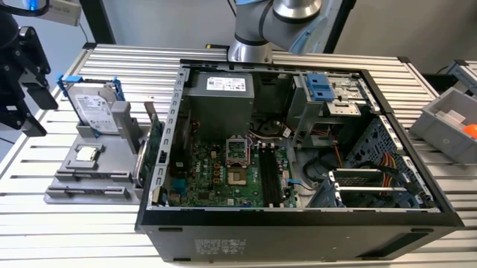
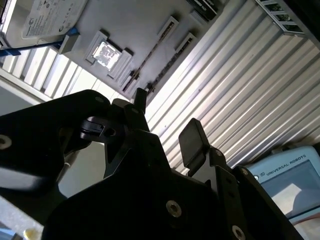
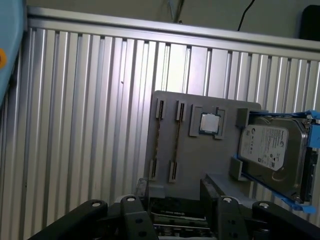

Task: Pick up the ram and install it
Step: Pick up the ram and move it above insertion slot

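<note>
The gripper [image 2: 167, 114] is released: its two black fingers [image 2: 194, 139] stand apart and bare ribbed desk [image 3: 90, 125] shows in the gap between them. It hangs well apart from the grey tray [image 3: 200, 160], with its fingertips pointing toward it.

An expansion card, a thin bluish-green board, stands tilted at the side of the tray that faces the open computer case [image 1: 298, 223], in the narrow gap between the two. I cannot tell whether it leans on the tray or on the case wall.

On the tray, a hard drive [image 3: 270, 145] with a blue frame stands at one end. A small square processor chip [image 3: 210, 123] lies near the middle of the tray. Two narrow slots [image 3: 177, 140] holding the ram run side by side at the tray's end away from the hard drive.

The case lies open just beside the tray, with its green main board [image 1: 223, 178] facing up.
</note>
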Robot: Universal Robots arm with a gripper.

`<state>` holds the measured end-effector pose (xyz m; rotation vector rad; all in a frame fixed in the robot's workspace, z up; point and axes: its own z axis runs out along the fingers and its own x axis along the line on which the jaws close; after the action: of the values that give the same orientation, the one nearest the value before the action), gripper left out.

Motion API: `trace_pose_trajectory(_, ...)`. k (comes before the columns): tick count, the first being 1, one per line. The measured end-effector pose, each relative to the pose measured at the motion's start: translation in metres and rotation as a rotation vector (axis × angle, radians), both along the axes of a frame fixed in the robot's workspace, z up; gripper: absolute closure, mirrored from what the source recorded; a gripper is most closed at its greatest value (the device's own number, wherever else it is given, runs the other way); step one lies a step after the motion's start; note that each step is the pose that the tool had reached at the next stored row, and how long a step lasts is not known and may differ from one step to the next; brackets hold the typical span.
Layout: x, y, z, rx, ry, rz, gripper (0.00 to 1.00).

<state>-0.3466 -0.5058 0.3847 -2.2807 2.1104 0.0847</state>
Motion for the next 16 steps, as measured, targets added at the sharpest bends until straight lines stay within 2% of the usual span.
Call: trace_pose_trajectory(16, 0.0000, 0.0000, -0.0064, -0.0002, 0.0001, 0.000, 0.00)
